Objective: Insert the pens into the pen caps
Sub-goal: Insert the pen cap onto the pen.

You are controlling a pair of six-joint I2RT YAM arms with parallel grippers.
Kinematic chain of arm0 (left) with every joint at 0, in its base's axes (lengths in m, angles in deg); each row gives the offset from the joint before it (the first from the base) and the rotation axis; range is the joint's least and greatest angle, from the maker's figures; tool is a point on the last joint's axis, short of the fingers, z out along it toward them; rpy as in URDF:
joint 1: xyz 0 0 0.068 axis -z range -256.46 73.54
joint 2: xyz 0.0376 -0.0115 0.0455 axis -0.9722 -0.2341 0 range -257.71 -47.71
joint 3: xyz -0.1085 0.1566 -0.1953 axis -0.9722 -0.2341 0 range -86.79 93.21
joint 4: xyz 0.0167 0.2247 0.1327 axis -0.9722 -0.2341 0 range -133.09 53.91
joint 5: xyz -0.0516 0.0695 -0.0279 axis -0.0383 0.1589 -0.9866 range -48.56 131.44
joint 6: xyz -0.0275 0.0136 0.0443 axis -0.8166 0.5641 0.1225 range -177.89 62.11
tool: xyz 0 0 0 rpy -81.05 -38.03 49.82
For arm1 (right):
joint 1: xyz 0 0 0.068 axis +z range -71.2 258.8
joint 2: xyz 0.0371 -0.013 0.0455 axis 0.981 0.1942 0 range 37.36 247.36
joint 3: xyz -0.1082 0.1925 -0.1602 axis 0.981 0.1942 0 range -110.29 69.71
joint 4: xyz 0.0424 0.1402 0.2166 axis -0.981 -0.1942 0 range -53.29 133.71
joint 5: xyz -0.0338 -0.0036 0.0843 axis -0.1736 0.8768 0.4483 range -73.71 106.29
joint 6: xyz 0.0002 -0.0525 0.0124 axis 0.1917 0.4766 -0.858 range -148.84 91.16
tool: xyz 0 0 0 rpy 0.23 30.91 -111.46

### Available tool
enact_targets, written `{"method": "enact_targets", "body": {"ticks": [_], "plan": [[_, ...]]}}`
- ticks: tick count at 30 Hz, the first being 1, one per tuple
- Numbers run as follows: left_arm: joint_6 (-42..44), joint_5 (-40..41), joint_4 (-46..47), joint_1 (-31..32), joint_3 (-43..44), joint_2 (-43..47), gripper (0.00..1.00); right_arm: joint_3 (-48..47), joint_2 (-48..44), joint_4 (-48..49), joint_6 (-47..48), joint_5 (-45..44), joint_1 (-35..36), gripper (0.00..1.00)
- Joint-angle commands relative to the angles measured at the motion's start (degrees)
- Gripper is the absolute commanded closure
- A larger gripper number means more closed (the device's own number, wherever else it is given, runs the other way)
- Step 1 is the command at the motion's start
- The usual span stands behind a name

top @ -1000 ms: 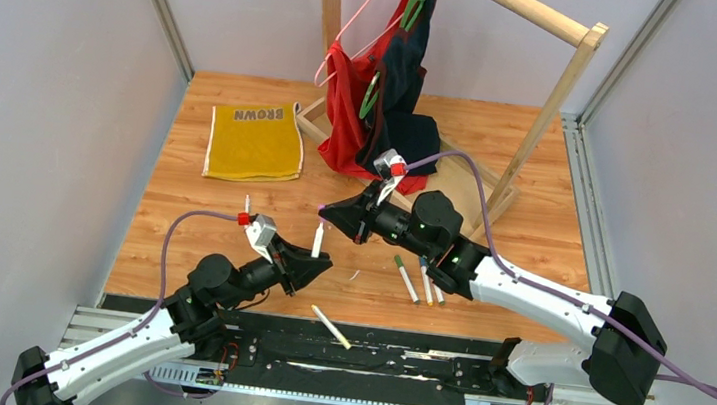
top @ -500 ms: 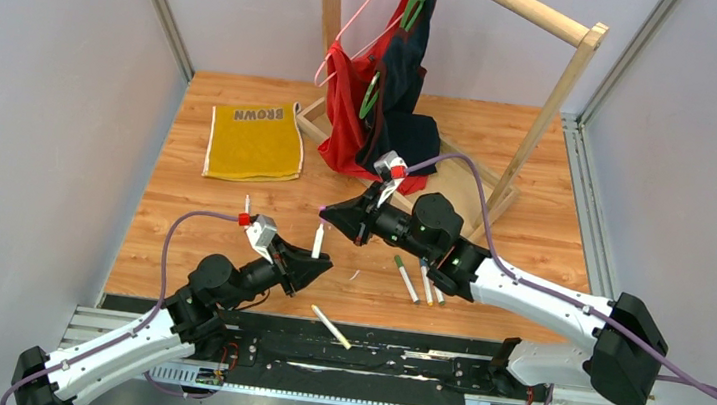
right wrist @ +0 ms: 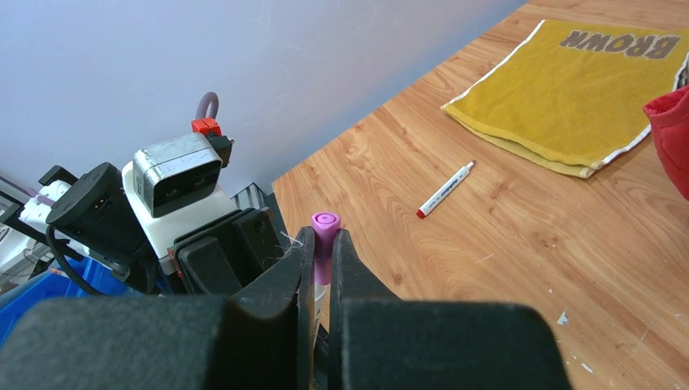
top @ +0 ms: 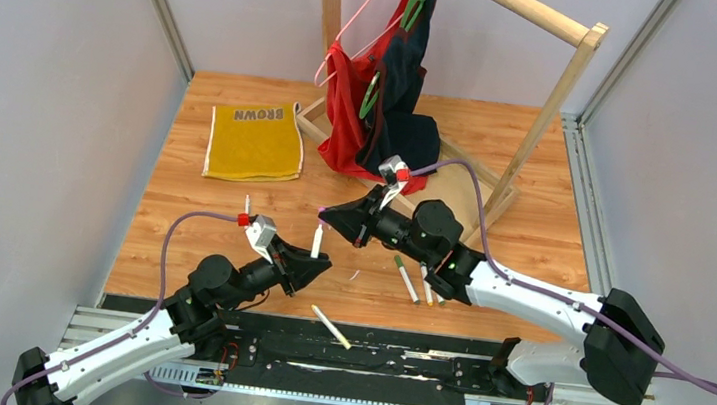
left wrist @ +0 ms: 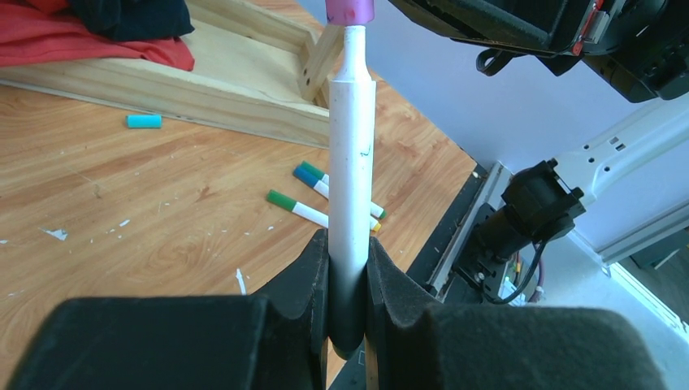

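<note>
Edged leftward a touch over the last second, carrying the purple cap [right wrist: 324, 236] in clamped right jaws over the tip of the upright pen [left wrist: 351, 187]. Gripping that pen low in left jaws, above the tabletop toward its near edge. Keep both axes aligned and press straight along the barrel. Cannot tell seating depth: tip hidden inside, cap cropped in the left wrist view.

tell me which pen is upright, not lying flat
The white pen clamped in the left gripper: it stands upright, tip at the purple cap; the other pens lie flat on the table.
</note>
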Motion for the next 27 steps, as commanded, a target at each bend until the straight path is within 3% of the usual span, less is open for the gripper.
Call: {"method": "enact_targets", "body": {"ticks": [1, 27], "plan": [[0.22, 2.99, 4.3, -0.16, 1.81, 1.21, 1.0, 2.16, 1.17, 1.13, -1.83, 0.34, 2.16, 0.99], [-2.95, 6.42, 9.75, -0.16, 2.87, -0.77, 1.0, 5.17, 2.03, 5.53, -2.69, -1.47, 5.28, 1.0]]}}
